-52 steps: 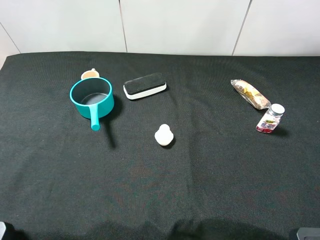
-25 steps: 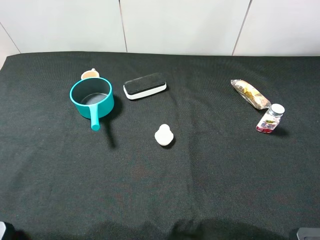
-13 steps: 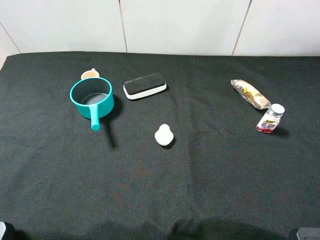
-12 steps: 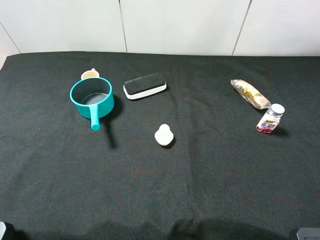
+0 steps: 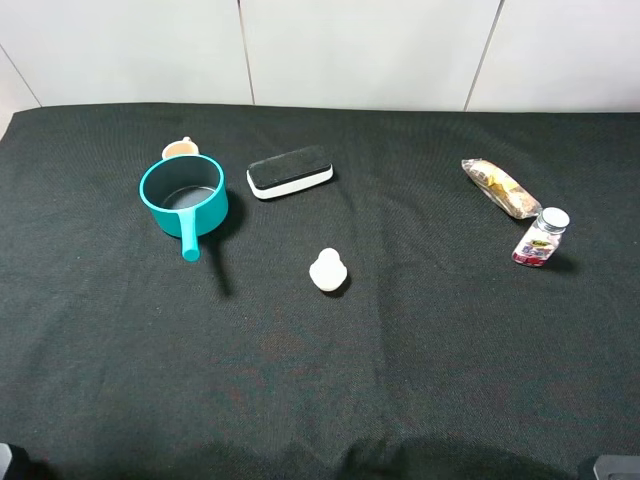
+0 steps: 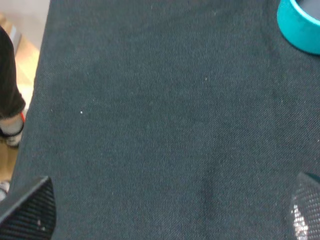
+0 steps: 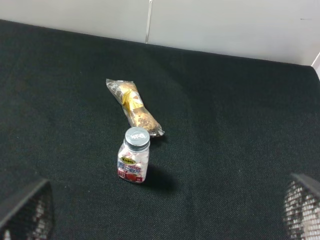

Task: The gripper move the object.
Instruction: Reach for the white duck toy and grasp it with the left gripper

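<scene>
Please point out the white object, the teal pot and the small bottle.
white object (image 5: 328, 272), exterior high view, on its base.
teal pot (image 5: 163, 218), exterior high view, on its outer wall.
small bottle (image 7: 132, 162), right wrist view, on its label.

Even, bright light; soft shadows.

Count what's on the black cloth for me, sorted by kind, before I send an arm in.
Pot: 1, teal pot
Cup-like thing: 1, small peach cup behind the pot, partly hidden
Eraser: 1, black-and-white eraser
Rounded lump: 1, cream-white lump
Snack: 1, wrapped snack packet
Bottle: 1, clear bottle with a silver cap
Total: 6
</scene>
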